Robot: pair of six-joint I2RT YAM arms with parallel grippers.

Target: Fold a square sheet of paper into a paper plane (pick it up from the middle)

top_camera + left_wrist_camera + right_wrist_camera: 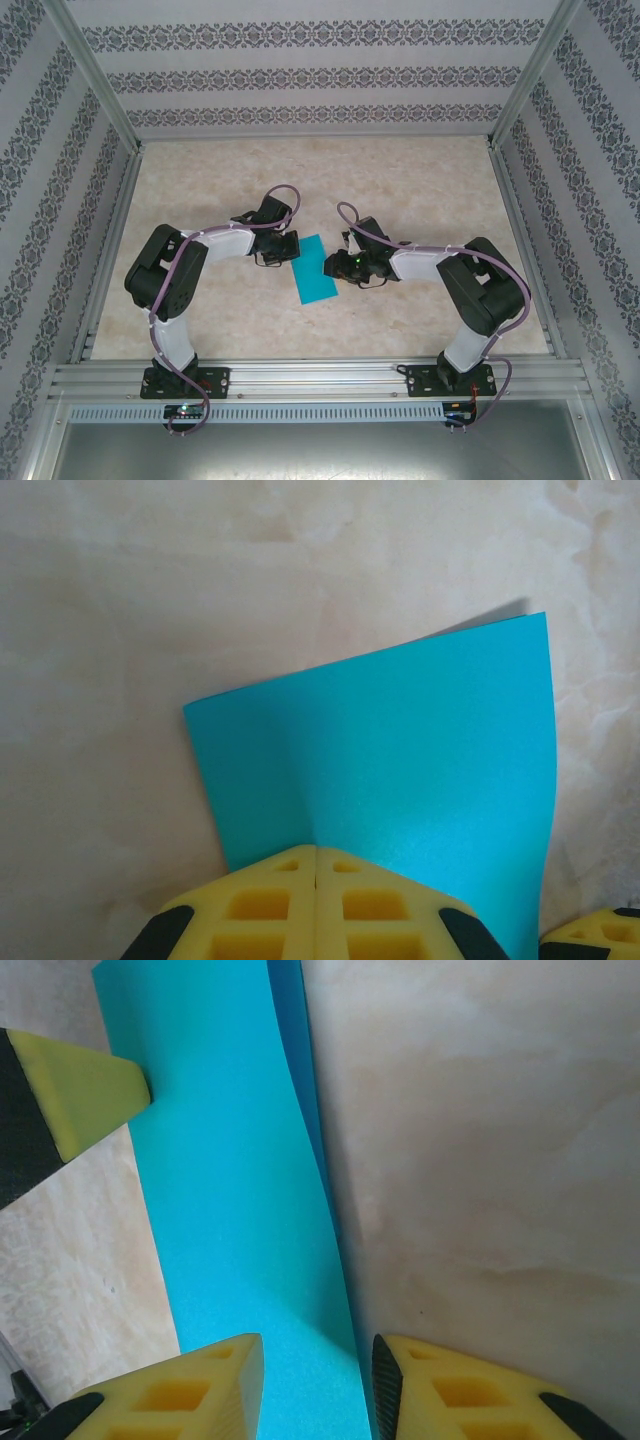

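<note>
The square sheet of paper (315, 268), teal-blue, lies folded into a long rectangle on the table between both arms. My left gripper (283, 252) is at its left edge, jaws shut together (316, 852), tips on the paper (400, 760) where a shallow crease runs up to them. My right gripper (335, 266) is at the sheet's right edge. Its jaws stand open (315, 1360) astride the paper (230, 1210), whose doubled long edge rises slightly between them. One left fingertip (95, 1085) rests on the far edge.
The table top (400, 180) is pale marble-patterned. Aluminium rails (320, 380) run along its near edge and up both sides, with patterned walls (320, 70) behind and to the sides. A right fingertip (600, 942) shows at the corner of the left wrist view.
</note>
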